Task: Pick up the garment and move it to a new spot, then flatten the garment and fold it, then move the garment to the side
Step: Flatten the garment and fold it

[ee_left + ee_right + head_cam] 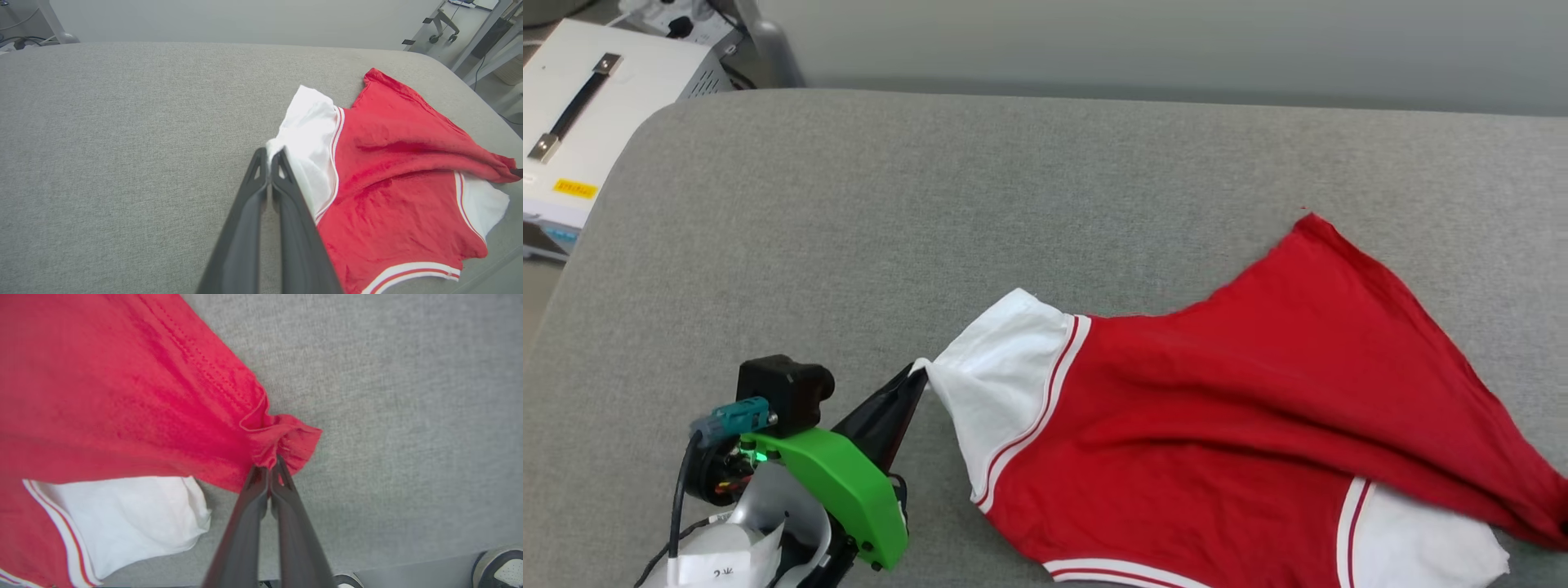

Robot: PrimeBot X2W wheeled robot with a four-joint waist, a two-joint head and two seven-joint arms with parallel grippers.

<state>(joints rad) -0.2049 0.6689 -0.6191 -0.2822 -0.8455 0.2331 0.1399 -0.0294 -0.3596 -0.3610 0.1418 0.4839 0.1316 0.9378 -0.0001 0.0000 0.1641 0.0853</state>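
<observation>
- The garment (1258, 392) lies on the right half of the grey padded surface (890, 204), toward its near edge, with a plain red side up and some soft creases across it.
- One white sleeve (1005, 384) with red-striped trim points to the left. The other white sleeve (1413, 539) is at the near right, and a red fold lies partly over it.
- A red corner (1311, 220) of the cloth points to the far side.
- My left gripper (917, 373) is closed, and its two dark fingers pinch the tip of the left sleeve.
- My right gripper (271, 463) is also closed. It grips a bunched red corner (286, 441) of the hem at the right end of the garment.
- So the cloth is stretched between my two claws, from left to right.
- The left part of the grey surface, beyond my left gripper, is bare fabric.
- At the far left, beside the surface, stands a white case (596, 106) with a black handle.
- In the right wrist view a grey and white shoe (498, 565) is on the floor just past the near edge.
</observation>
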